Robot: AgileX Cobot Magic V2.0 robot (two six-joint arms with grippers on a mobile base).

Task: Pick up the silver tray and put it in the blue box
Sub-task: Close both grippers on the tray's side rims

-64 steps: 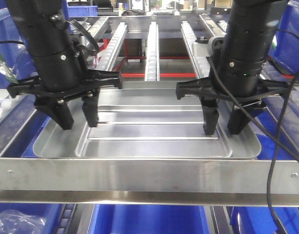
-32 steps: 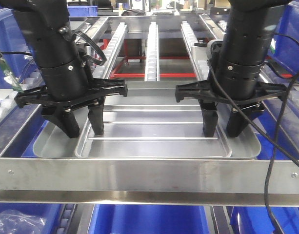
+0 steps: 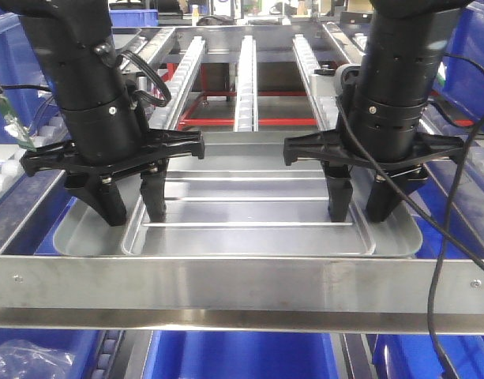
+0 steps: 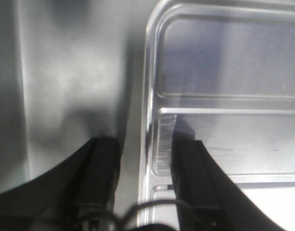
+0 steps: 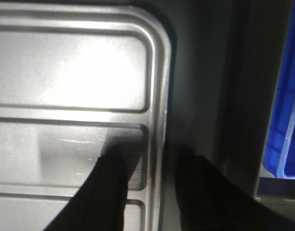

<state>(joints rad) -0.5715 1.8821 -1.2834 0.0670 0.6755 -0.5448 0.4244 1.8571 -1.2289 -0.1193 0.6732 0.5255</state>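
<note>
- The left gripper (image 3: 133, 212) is spread, straddling the left rim of the silver tray (image 3: 249, 209): one finger is outside the rim, the other inside the recess. The arm's upper part is cut off at the top of the front view.
- The left wrist view is blurred. Whether the fingertips (image 4: 101, 168) touch anything below cannot be told.
- The tray lies flat on the steel rack, behind the front rail (image 3: 242, 284) that hides its near edge. It is shiny, with rounded corners, a sloped rim and long ridges across its bottom.
- The right gripper (image 3: 360, 209) is likewise spread over the right rim, one finger on each side.
- The blue box (image 3: 226, 355) shows only partly beneath the rail.
</note>
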